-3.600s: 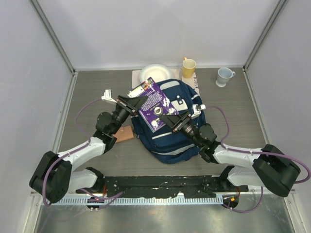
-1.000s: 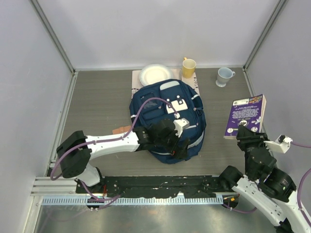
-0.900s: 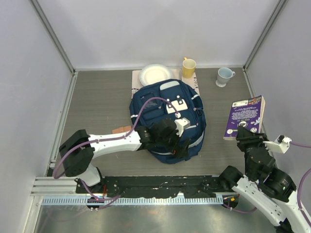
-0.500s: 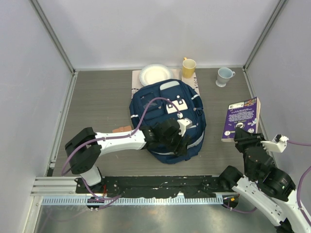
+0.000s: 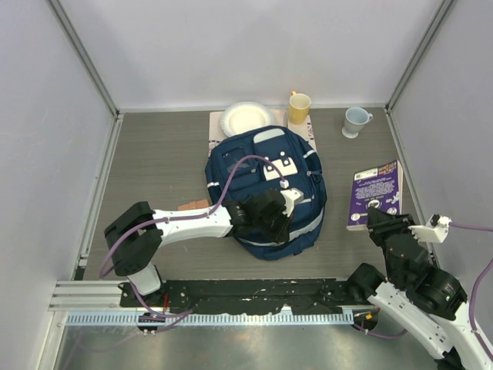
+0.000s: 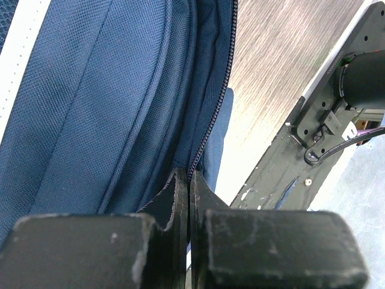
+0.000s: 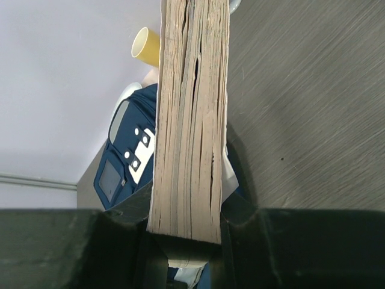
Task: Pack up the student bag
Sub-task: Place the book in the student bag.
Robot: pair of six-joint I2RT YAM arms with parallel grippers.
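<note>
The student bag (image 5: 262, 166), navy with a white buckle patch, lies flat in the middle of the table. My left gripper (image 5: 279, 225) is at the bag's near edge. In the left wrist view its jaws are pressed together (image 6: 189, 180), and the bag's zipper (image 6: 210, 108) runs in between the tips. My right gripper (image 5: 377, 220) is to the right of the bag, shut on the lower end of a purple book (image 5: 375, 191) that leans well above the table. The right wrist view shows the book's page edge (image 7: 189, 120) clamped between the fingers, with the bag (image 7: 123, 156) behind it.
A white plate (image 5: 246, 118), a yellow cup (image 5: 299, 106) and a pale blue mug (image 5: 355, 121) stand along the back edge. A small brown item (image 5: 192, 206) lies left of the bag, under the left arm. Grey walls close off three sides.
The left gripper has gone from open to shut at the bag's near edge. The right gripper has tipped the book down towards the table and moved it well to the right.
</note>
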